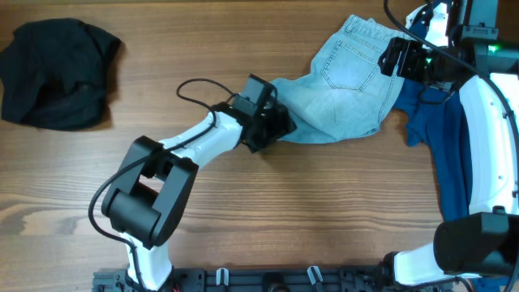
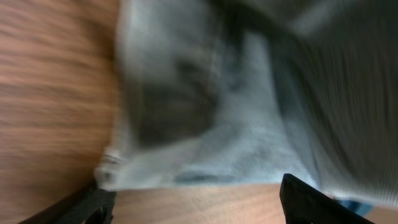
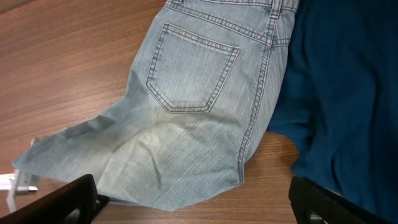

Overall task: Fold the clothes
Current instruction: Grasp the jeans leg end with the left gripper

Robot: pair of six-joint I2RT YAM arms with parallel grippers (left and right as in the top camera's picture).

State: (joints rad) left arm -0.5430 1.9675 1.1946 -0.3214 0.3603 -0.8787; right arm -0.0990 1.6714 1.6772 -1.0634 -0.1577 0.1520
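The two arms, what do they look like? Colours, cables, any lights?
Both arms have smooth white link shells joined by chunky black cylindrical joints. The left arm has a thin black cable looping out near its wrist. The right arm shows a small green light near its wrist. The left gripper and right gripper are black, with blocky black fingers.
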